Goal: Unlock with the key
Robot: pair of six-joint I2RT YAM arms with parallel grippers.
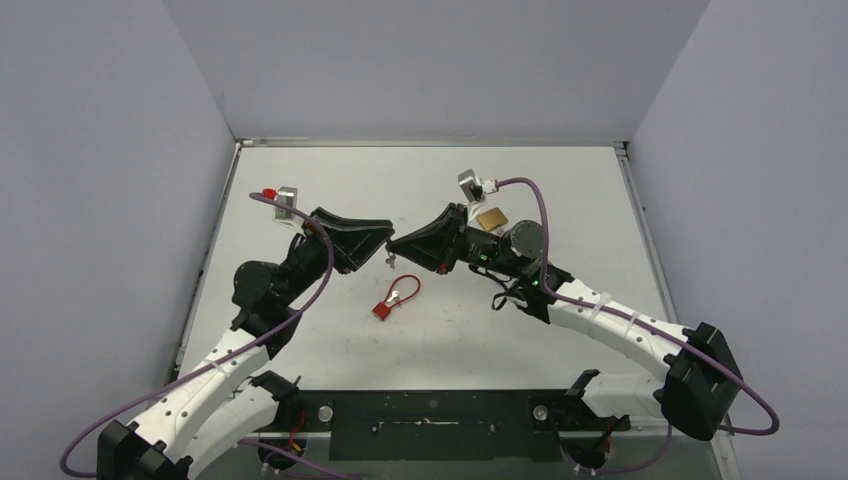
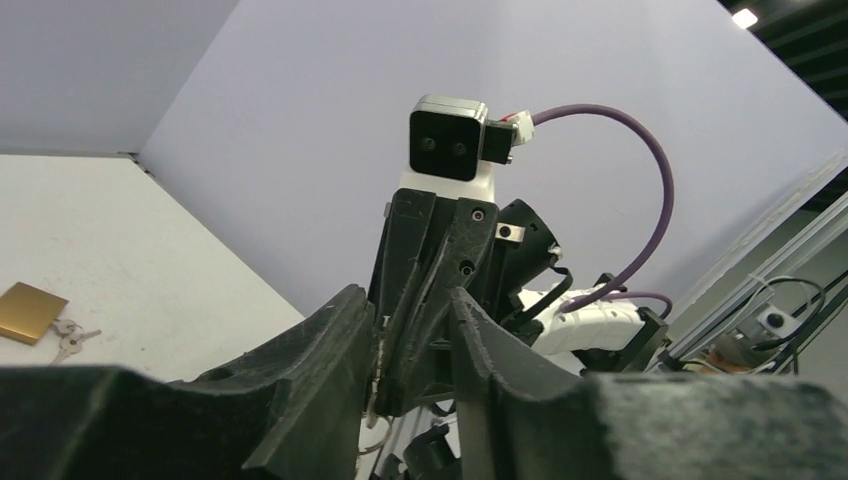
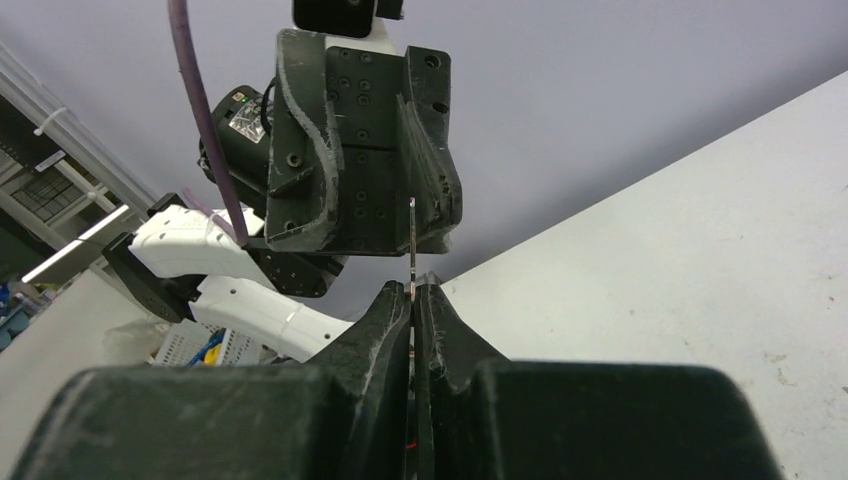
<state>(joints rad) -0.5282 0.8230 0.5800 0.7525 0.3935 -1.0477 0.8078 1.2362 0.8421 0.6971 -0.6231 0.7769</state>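
My two grippers meet tip to tip above the middle of the table. The right gripper (image 1: 394,246) (image 3: 413,288) is shut on a thin metal key (image 3: 411,240), whose blade sticks up out of the pads. The left gripper (image 1: 383,243) (image 2: 408,300) stands open, its fingers apart and facing the right gripper's tips. The key (image 2: 378,350) runs along the inner face of its left finger. A red padlock (image 1: 384,307) with a red cable shackle lies on the table just in front of the grippers.
A brass padlock (image 1: 490,219) (image 2: 30,312) with a small bunch of keys (image 2: 70,340) lies behind the right arm. Grey walls close in the table on three sides. The arm bases and a black rail line the near edge.
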